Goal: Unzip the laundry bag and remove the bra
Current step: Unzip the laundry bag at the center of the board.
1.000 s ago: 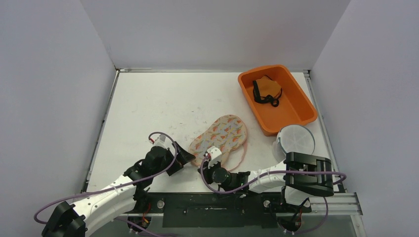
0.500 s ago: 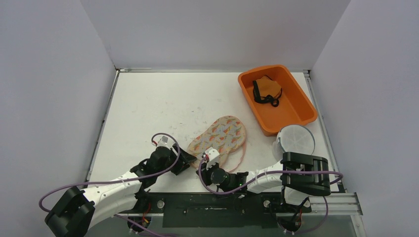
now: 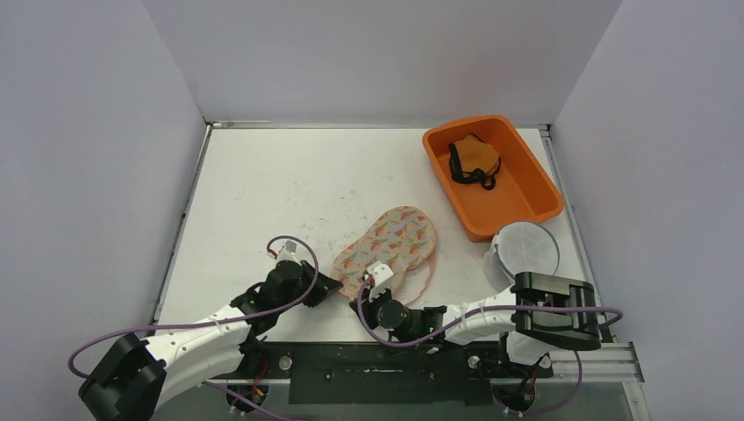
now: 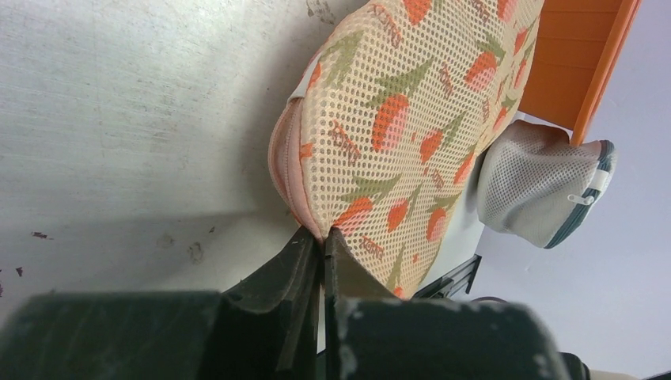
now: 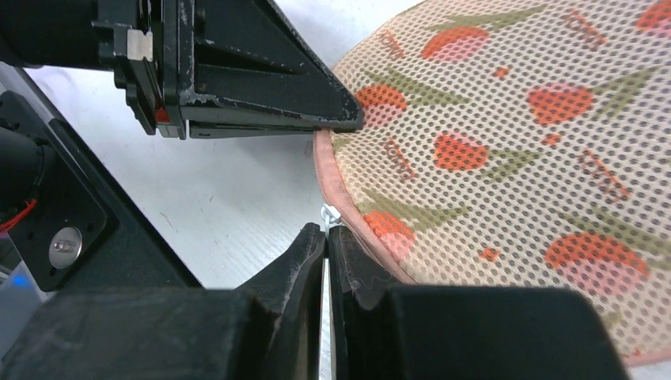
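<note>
Laundry bag (image 3: 390,246), peach mesh with a red-flower print, lay on the table's near half, bulging and zipped; over the last second only the left gripper closed, at its near end; left gripper (image 4: 323,237) pinched the seam; right gripper (image 5: 326,231) clamped the small white zip pull (image 5: 328,213); unzipping looked ready to start.

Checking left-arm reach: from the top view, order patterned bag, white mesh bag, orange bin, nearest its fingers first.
1. Patterned bag, pinched at the left fingers.
2. White mesh bag, right, and orange bin, back right: too close to call.
</note>
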